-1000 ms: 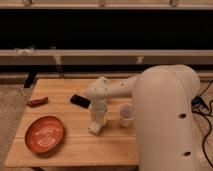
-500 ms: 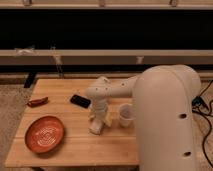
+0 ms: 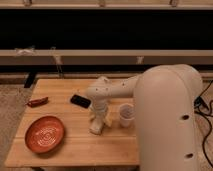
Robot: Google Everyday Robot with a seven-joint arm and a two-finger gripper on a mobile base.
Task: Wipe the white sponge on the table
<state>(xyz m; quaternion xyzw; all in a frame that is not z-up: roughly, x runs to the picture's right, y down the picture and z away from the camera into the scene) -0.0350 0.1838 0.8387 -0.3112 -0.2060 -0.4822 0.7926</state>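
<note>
My white arm reaches from the right over the middle of the light wooden table (image 3: pixel 75 150). The gripper (image 3: pixel 96 126) points straight down and its tip is at the tabletop. The off-white sponge (image 3: pixel 107 118) lies at the table surface, mostly hidden by the gripper. I cannot tell whether the gripper holds it or only presses against it.
An orange plate (image 3: pixel 45 134) lies at the front left. A flat black object (image 3: pixel 80 100) and a small red object (image 3: pixel 37 102) lie at the back left. A translucent white cup (image 3: pixel 126 115) stands just right of the gripper. My bulky arm housing (image 3: pixel 170 120) covers the table's right end.
</note>
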